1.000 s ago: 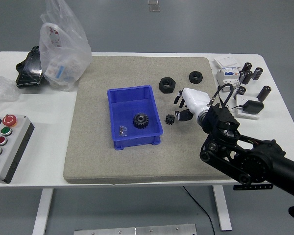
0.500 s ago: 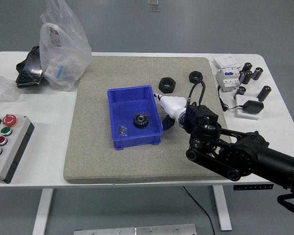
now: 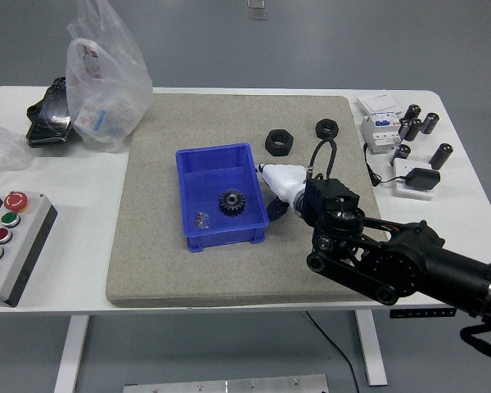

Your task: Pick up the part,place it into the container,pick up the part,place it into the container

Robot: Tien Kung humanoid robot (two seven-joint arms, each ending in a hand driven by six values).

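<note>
Head view showed the right hand pressed against the right wall of the blue bin; whether its fingers held the small gear could not be told. It risked shoving the bin or dropping the gear outside.

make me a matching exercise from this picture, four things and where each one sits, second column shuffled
Things:
1. large black gear
2. plastic bag
3. button box
4. right hand

Places:
A. at the table's left edge, near the front
B. at the blue bin's right wall
C. inside the blue bin
D. far left, at the mat's back corner

Pairs: 1-C, 2-D, 3-A, 4-B
</note>
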